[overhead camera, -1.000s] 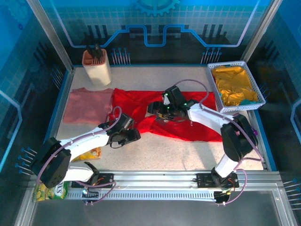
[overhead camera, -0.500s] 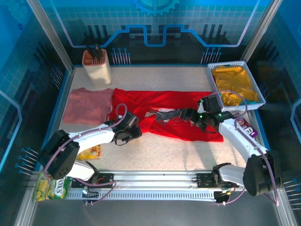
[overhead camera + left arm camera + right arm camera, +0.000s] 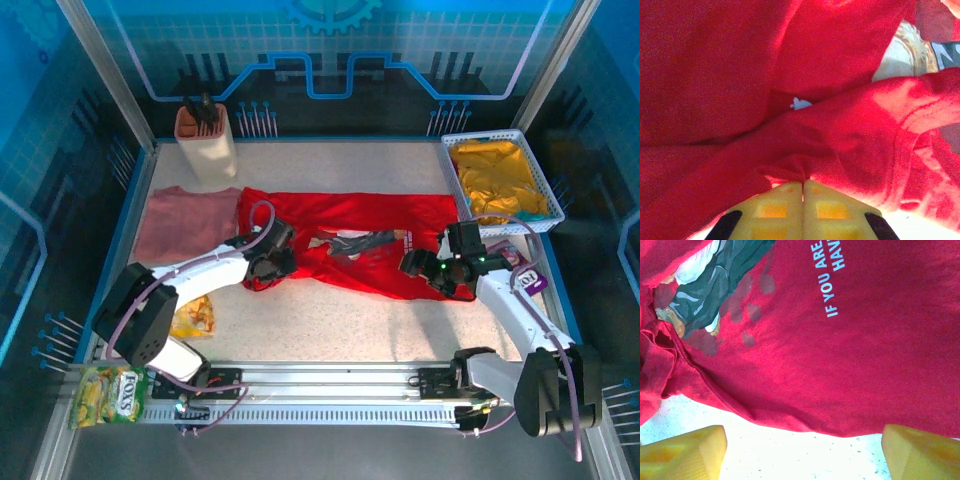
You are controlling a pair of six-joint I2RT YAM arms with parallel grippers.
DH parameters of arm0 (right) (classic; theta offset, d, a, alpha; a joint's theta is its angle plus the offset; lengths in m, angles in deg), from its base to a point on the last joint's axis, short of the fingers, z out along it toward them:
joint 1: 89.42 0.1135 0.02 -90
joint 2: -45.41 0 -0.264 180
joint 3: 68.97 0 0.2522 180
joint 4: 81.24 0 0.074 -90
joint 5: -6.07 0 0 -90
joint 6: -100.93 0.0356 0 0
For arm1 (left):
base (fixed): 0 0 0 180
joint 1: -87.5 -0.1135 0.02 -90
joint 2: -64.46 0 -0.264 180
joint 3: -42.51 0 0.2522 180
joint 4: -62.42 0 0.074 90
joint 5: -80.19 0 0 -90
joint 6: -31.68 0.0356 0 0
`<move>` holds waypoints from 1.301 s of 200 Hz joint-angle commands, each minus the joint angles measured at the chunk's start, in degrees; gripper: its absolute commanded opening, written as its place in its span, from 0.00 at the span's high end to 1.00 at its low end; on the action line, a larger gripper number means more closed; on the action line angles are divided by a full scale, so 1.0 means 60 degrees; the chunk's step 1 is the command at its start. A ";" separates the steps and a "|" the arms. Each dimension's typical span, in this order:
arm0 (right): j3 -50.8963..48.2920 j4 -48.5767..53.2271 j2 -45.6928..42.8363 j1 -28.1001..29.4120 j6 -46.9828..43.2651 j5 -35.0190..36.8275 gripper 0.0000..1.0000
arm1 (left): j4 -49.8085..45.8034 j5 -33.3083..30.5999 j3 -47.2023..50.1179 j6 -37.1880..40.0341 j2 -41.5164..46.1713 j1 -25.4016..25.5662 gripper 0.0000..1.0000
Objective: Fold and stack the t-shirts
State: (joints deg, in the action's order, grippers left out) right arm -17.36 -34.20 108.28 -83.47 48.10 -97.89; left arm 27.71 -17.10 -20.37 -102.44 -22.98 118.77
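The bright red t-shirt (image 3: 350, 240) lies spread across the middle of the table, its cartoon print and white lettering facing up. A dusty-pink t-shirt (image 3: 185, 225) lies folded flat at the left. My left gripper (image 3: 268, 268) sits at the red shirt's left end. In the left wrist view its yellow fingers are shut (image 3: 803, 184) on a pinched fold of the red t-shirt (image 3: 790, 100). My right gripper (image 3: 420, 272) hovers at the shirt's near right hem. It stands open (image 3: 800, 452), and bare table shows between its fingers just below the red t-shirt (image 3: 850, 340).
A white basket (image 3: 545, 185) holding yellow cloth stands at the back right. A beige holder (image 3: 207, 145) with dark tools stands at the back left. Snack packets lie near the left arm (image 3: 192, 320), by the front left corner (image 3: 110, 392) and at the right (image 3: 527, 272).
My left gripper moved up onto the shirt's left end and shut on a fold. My right arm swung from the shirt's middle to its near right hem, staying open.
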 commanded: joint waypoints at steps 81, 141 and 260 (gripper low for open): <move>-0.0150 0.0375 -0.0342 -0.0371 -0.0233 -0.0120 0.19 | -0.1253 0.0659 -0.1969 0.1954 -0.0899 -0.1671 1.00; -0.0446 0.0782 -0.0616 -0.0779 -0.0451 0.0190 0.16 | -0.1429 0.2332 -0.1217 0.1261 -0.0167 -0.1785 0.38; -0.0753 0.0906 -0.0897 -0.1423 -0.0774 0.0234 0.15 | 0.1031 0.2617 0.0767 -0.0125 0.0288 -0.1731 0.60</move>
State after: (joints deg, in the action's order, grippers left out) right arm -20.77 -30.99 104.74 -90.05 44.97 -96.93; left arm 30.16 -3.00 -15.11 -101.96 -18.57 108.32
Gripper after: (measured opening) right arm 0.854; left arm 0.409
